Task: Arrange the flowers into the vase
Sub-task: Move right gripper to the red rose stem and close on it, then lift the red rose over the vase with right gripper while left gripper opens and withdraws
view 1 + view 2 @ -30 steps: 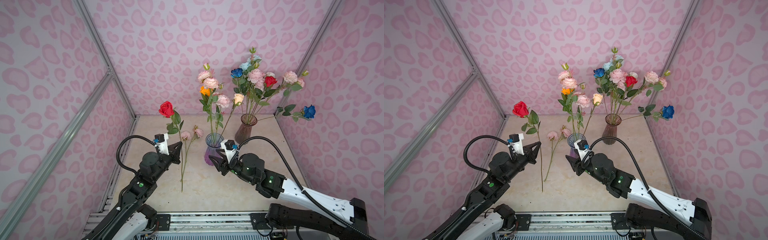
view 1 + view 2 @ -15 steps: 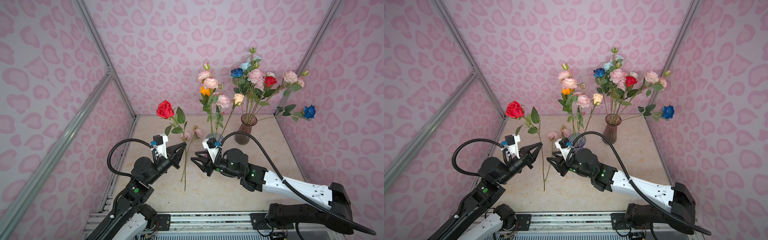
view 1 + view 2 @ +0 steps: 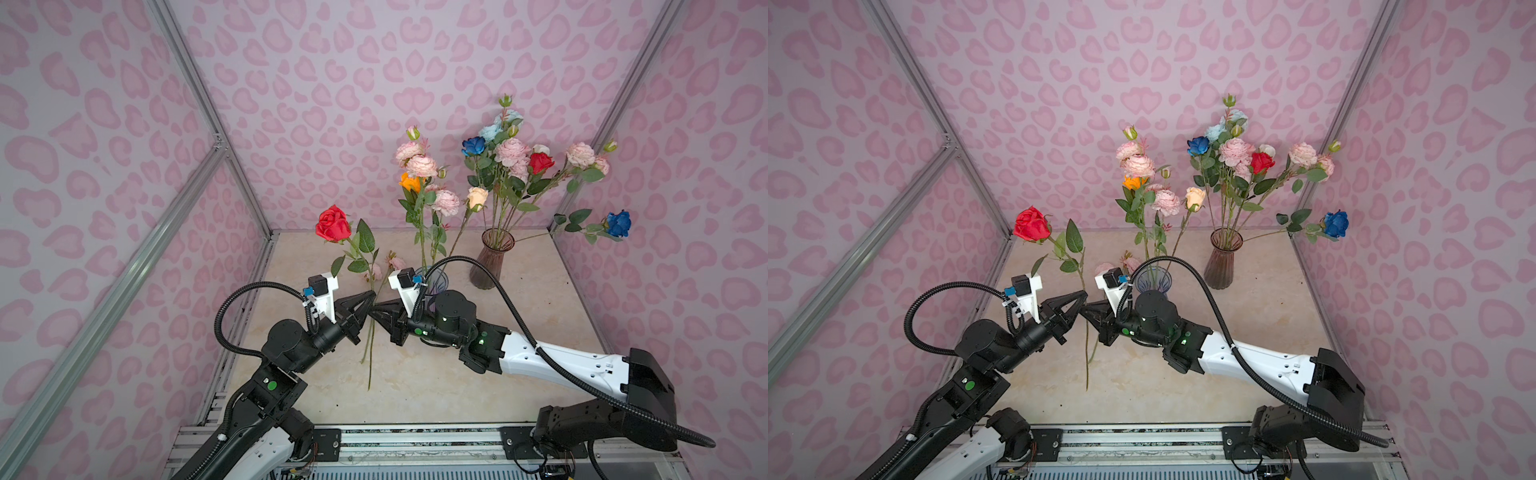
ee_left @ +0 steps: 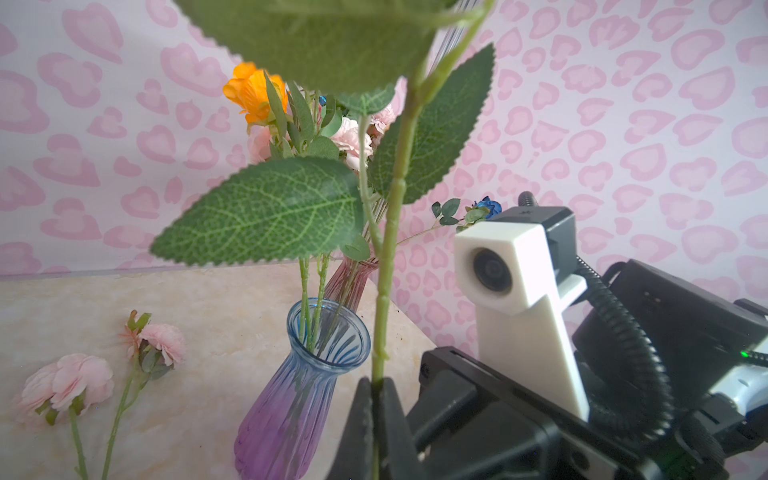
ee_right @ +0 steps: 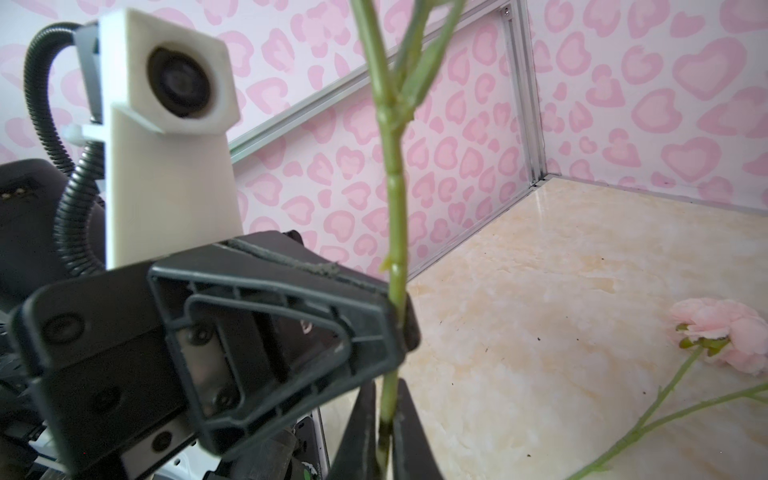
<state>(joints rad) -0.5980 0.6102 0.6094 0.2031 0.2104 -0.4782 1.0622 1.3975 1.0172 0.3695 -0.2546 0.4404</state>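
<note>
Left gripper (image 3: 370,296) clamping red rose (image 3: 332,223) stem | right gripper (image 3: 375,311) pinching same stem just beside | rose standing upright

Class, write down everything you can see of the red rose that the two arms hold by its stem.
The red rose looks artificial: a full red head on a long, knobbly green stem with toothed leaves. It stands slightly tilted. Both hands are shut on the mid-stem, the left hand just above the right hand. Whether its lower end touches the table is unclear.
</note>
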